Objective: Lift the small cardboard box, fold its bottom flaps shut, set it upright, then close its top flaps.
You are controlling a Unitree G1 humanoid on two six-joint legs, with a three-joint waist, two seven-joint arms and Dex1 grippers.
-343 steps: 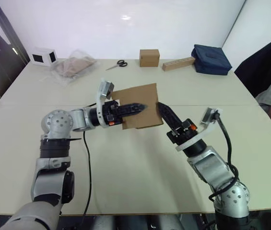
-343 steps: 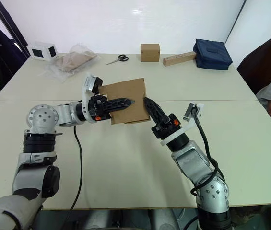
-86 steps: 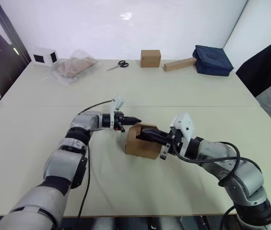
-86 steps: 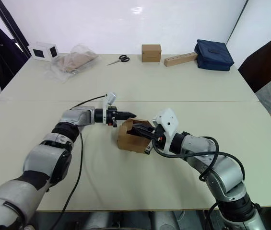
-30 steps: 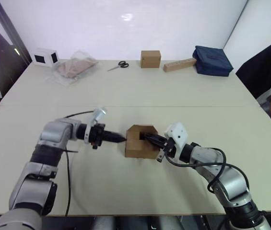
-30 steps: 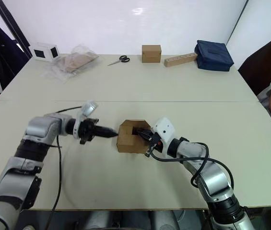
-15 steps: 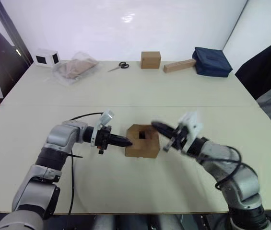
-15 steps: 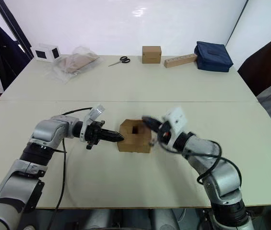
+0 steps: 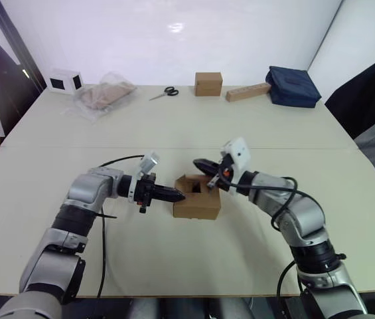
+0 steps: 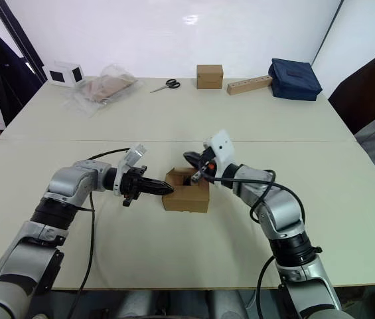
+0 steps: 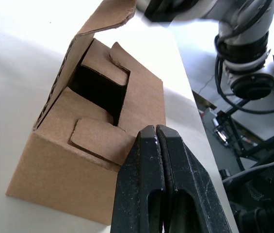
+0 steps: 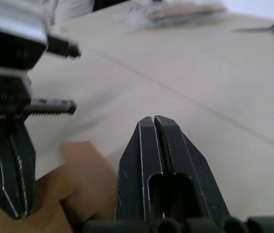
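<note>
The small cardboard box (image 9: 197, 205) stands upright on the table mid-front. Its top flaps (image 11: 99, 139) are partly folded in around a dark gap, and one flap (image 11: 105, 17) still stands up on the far side. My left gripper (image 9: 179, 195) is shut, with its tip at the box's upper left edge. My right gripper (image 9: 198, 163) is also shut and hovers just above the far rim of the box, close to the raised flap. The bottom flaps are hidden under the box.
At the table's far edge lie a smaller brown cube (image 9: 208, 83), a long tan block (image 9: 247, 90), a dark blue bag (image 9: 294, 85), scissors (image 9: 164, 92), a plastic bag (image 9: 101, 96) and a white box (image 9: 62, 80). People sit at both sides of the table.
My right gripper has come out of the box top, swung past its right side, and now sits over the far rim. The left gripper has edged up to the box's left side.
</note>
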